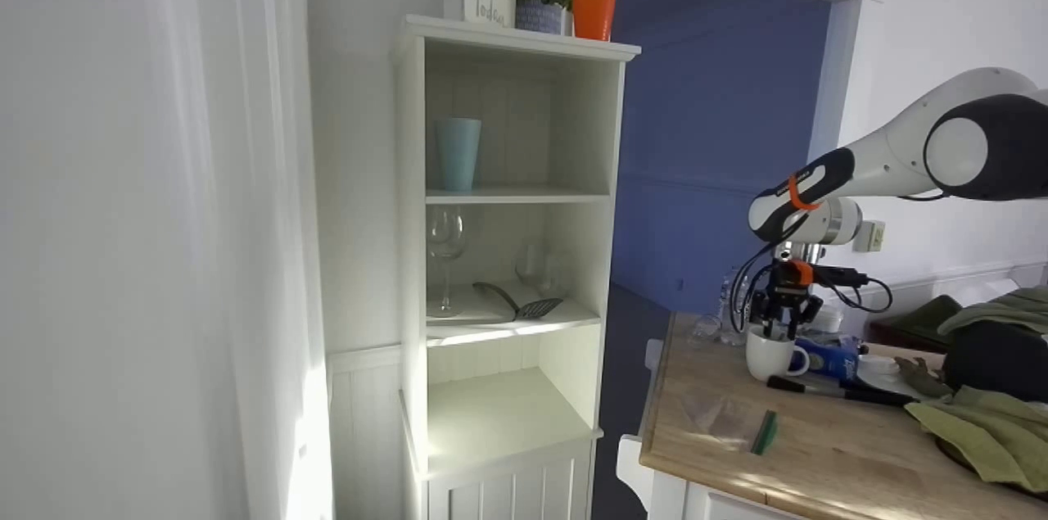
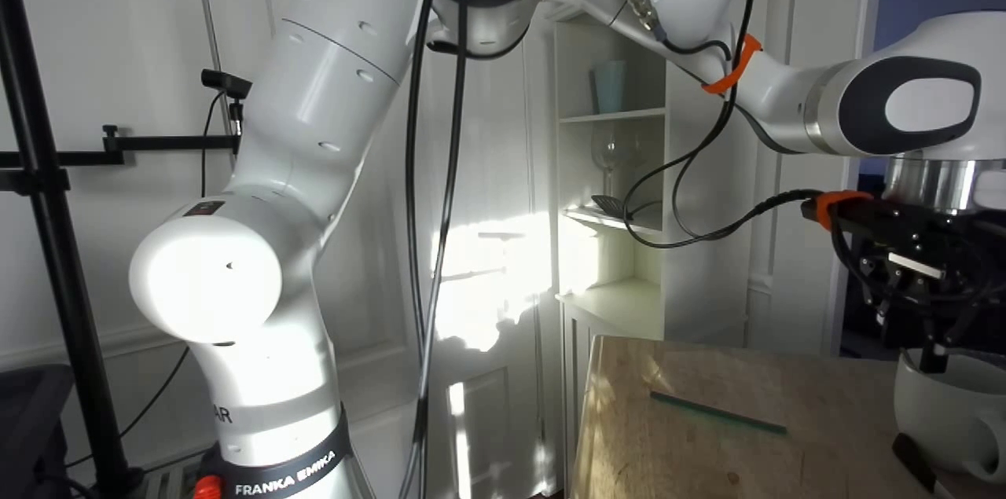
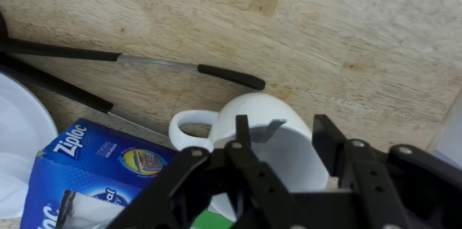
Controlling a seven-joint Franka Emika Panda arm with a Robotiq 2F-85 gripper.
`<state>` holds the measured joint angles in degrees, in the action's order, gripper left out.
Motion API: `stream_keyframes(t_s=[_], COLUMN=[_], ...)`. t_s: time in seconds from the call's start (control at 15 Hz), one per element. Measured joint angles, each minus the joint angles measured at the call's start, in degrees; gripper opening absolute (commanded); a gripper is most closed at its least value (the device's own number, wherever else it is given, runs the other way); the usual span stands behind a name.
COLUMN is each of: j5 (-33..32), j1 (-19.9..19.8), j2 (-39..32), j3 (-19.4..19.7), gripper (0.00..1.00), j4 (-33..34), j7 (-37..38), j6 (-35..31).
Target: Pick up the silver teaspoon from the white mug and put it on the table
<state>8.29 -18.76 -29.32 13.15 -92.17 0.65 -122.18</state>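
The white mug [image 1: 766, 359] stands upright on the light wooden table [image 1: 819, 463]. It also shows in an exterior view [image 2: 927, 409] and in the wrist view [image 3: 258, 108]. In the wrist view the silver teaspoon [image 3: 272, 128] leans in the mug, its grey handle end sticking up past the rim; its lower part is hard to make out. My gripper [image 3: 281, 124] is open, with one finger on each side of the handle end and apart from it. In both exterior views the gripper [image 1: 779, 332] points down at the mug's mouth, fingertips at the rim.
Black-handled utensils [image 3: 231, 76] lie close beside the mug. A blue Ziploc box [image 3: 108, 153] and a white plate [image 3: 21, 113] are near its handle side. A clear bag with a green strip [image 1: 764, 432] and green cloths [image 1: 982, 430] lie on the table. A white shelf cabinet [image 1: 512, 454] stands apart.
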Motion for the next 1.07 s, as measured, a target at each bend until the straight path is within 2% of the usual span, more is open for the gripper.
stream_keyframes(t_s=[0.07, 0.2, 0.4, 0.6, 0.67, 0.87, 1.07], j5=[0.0, 0.0, 0.0, 0.0, 0.0, 0.0, 0.0], j1=[0.0, 0.0, -0.1, -0.1, -0.1, -0.2, -0.3], j2=[-0.3, -0.8, -1.3, -1.8, -1.9, -2.0, -2.0], j3=[0.0, 0.0, 0.0, 0.0, 0.0, 0.0, 0.0], gripper=[0.51, 0.43, 0.22, 0.15, 0.08, 0.04, 0.06], j4=[0.4, 1.1, 1.8, 2.5, 2.6, 2.8, 3.2], j7=[0.0, 0.1, 0.1, 0.2, 0.2, 0.3, 0.5], j6=[0.6, 1.8, 2.8, 3.2, 3.3, 3.3, 3.3])
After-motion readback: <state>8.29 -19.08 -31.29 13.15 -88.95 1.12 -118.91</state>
